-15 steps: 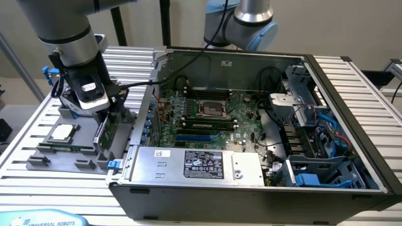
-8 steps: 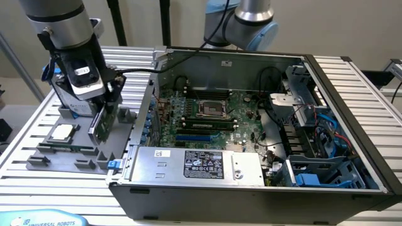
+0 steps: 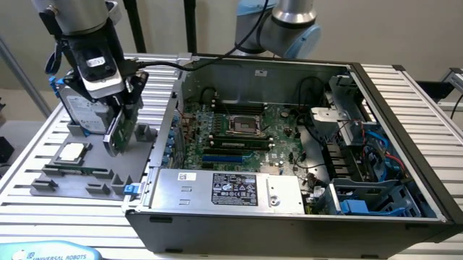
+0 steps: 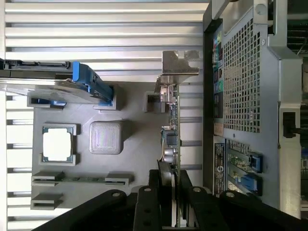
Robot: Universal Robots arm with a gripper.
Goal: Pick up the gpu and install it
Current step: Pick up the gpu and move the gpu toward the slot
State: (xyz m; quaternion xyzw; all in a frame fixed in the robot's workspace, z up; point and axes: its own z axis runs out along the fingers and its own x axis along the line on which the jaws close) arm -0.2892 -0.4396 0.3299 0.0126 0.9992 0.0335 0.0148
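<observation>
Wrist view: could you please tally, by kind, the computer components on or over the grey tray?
hard drive with blue rails: 1
CPU chip, square and silver: 1
memory stick, thin and green: 1
gpu, gripped by the tool: 1
Total: 4

Gripper (image 4: 171, 188) clamped on the gpu (image 4: 172, 120), seen edge-on.
The card's silver bracket (image 4: 179, 67) is at the end away from the gripper. The card seems to hang above the grey tray (image 4: 139, 159) (CPU chip (image 4: 57, 144) and hard drive (image 4: 72, 89) sit there), just beside the computer case (image 4: 245, 86).
</observation>
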